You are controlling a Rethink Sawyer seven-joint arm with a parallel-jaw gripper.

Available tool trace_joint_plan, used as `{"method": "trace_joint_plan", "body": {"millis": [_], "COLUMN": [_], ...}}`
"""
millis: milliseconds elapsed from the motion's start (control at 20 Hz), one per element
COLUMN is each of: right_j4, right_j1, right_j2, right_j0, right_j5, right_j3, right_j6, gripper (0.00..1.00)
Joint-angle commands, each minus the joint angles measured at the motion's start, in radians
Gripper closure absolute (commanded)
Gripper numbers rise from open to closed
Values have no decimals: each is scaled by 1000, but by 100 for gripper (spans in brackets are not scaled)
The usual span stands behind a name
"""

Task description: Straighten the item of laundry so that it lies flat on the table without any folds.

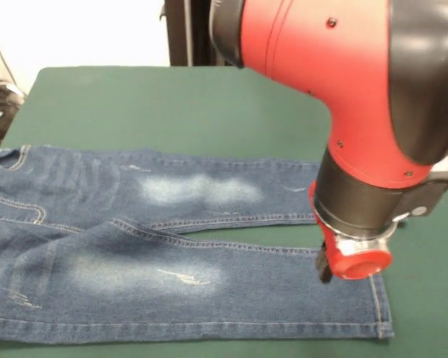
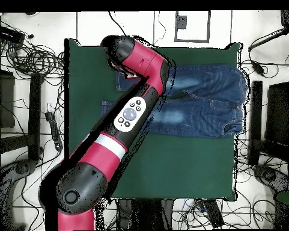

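Green table [image 1: 172,104]; jeans [image 1: 172,246] spread beneath claw [image 1: 325,270] at cuff.

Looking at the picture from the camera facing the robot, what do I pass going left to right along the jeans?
Waist end of the jeans → faded thigh patches → leg cuffs, with the red arm's gripper low over them → bare green table.

It was a robotics lab: a red robot arm [image 2: 119,132] reached over a table [image 2: 188,168] covered in green cloth, with tangled cables [image 2: 35,57] and black equipment stands [image 2: 33,114] around it.
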Motion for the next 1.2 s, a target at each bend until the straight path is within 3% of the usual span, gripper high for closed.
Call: {"method": "trace_joint_plan", "body": {"millis": [50, 350, 700, 1200], "right_j4": [-92, -92, -63, 9], "right_j1": [47, 118, 174, 252], "right_j2": [104, 73, 67, -133], "right_j0": [-28, -45, -65, -138], "right_j5": [-58, -105, -155, -88], "right_j3": [33, -64, -145, -343], "right_j6": [215, 335, 387, 659], "gripper": [100, 100, 100, 100]}}
